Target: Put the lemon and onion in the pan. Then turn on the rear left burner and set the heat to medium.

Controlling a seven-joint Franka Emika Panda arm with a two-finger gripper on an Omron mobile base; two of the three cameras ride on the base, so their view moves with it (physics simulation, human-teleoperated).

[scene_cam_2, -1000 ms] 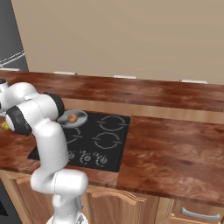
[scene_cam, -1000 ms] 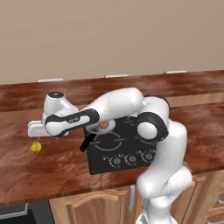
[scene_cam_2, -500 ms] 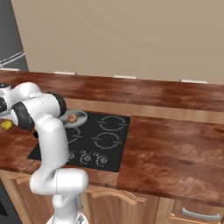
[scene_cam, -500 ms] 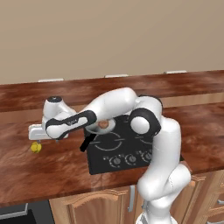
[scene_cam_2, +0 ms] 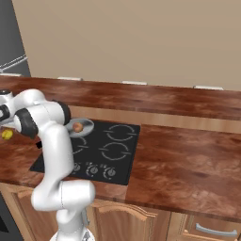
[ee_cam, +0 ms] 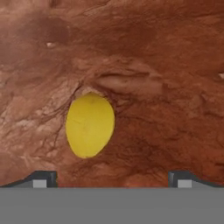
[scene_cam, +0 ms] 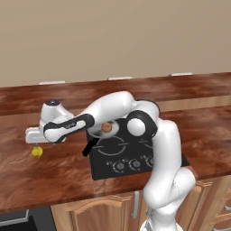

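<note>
The lemon (ee_cam: 90, 124) lies on the wooden counter, straight ahead of my open gripper (ee_cam: 111, 179) and a little left of centre between the two dark fingertips (ee_cam: 41, 179). From the left base view, the gripper (scene_cam: 35, 144) hangs just above the lemon (scene_cam: 37, 152), far left of the cooktop, and nothing is held. The onion (scene_cam: 106, 127) rests inside the grey pan (scene_cam: 96, 133) on the cooktop's rear left, with the black handle (scene_cam: 90, 146) pointing toward the front. In the right base view the lemon (scene_cam_2: 7, 134) is at the left edge, the onion (scene_cam_2: 78, 126) in the pan (scene_cam_2: 87, 127).
The black cooktop (scene_cam: 131, 155) has a row of knobs (scene_cam: 135, 163) along its front edge. My own arm stretches low over the pan and the counter (scene_cam: 63, 176) toward the left. A beige wall (scene_cam: 113, 40) runs behind the counter.
The hand has shifted a little left and lower, settling over the lemon. Lemon, onion and pan have stayed put.
</note>
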